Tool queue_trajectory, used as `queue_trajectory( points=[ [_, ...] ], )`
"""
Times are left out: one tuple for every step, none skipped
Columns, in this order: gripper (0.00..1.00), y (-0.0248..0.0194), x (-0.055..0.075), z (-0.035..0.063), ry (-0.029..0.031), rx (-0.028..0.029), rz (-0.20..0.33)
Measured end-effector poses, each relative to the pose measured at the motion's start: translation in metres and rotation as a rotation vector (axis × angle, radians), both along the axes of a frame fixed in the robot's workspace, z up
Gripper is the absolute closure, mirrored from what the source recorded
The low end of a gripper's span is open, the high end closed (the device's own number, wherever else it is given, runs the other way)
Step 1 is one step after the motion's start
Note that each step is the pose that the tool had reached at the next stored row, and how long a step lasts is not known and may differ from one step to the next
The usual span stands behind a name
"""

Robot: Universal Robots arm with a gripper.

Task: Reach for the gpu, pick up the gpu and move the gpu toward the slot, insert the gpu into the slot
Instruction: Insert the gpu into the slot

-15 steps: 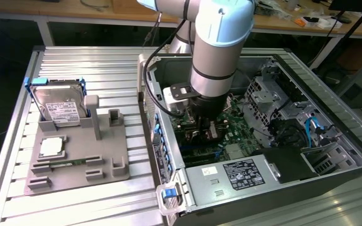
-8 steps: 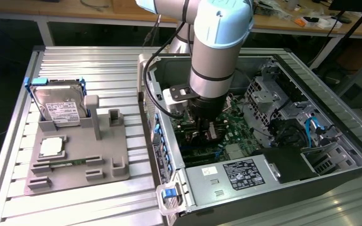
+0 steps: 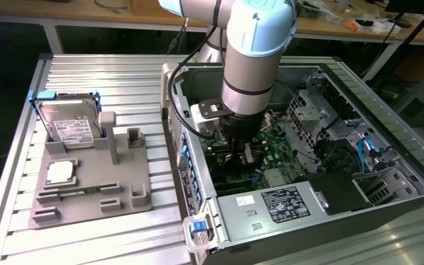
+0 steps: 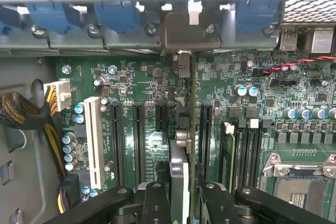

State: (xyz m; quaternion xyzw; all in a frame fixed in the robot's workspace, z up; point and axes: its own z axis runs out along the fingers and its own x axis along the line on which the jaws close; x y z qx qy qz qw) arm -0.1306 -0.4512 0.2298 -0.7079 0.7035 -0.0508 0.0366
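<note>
Open computer case [image 3: 388,165], tool-held [image 4: 181,203] gpu [image 4: 192,129] inside.

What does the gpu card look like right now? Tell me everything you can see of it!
The gpu shows edge-on in the wrist view, as a thin pale grey blade standing upright over the green motherboard. A metal bracket sits at its far end. The gripper grips it from both sides with its black fingers. The card runs between the motherboard's long black connector strips toward the case's rear wall. Whether its lower edge already sits in a slot cannot be told.
</note>
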Motion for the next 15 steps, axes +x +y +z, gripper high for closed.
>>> queue_trajectory(
  points=[
    [0.73,0.0000,0.0000,-0.0001,-0.0001,0.0002,0.000],
    [0.73,0.0000,0.0000,-0.0001,-0.0001,0.0002,0.000],
    [0.73,0.0000,0.0000,-0.0001,-0.0002,0.0003,0.000],
    [0.73,-0.0001,0.0000,-0.0004,-0.0005,0.0007,0.000],
    [0.73,-0.0001,-0.0001,-0.0004,-0.0005,0.0007,0.000],
    [0.73,-0.0001,0.0000,-0.0004,-0.0004,0.0007,0.000],
    [0.73,-0.0001,0.0000,-0.0004,-0.0005,0.0008,0.000],
    [0.73,-0.0001,0.0000,-0.0004,-0.0005,0.0009,0.000],
    [0.73,0.0008,0.0004,-0.0033,-0.0045,0.0078,0.000],
    [0.69,0.0001,0.0000,-0.0012,-0.0016,0.0026,0.000],
    [0.61,-0.0001,0.0000,0.0000,0.0002,-0.0001,0.000],
    [0.61,0.0000,0.0000,-0.0008,-0.0010,0.0016,0.000],
    [0.61,-0.0001,0.0000,-0.0004,-0.0005,0.0008,0.000],
    [0.61,0.0000,0.0000,-0.0007,-0.0008,0.0013,0.000],
    [0.61,0.0000,0.0000,-0.0005,-0.0006,0.0010,0.000]
  ],
)
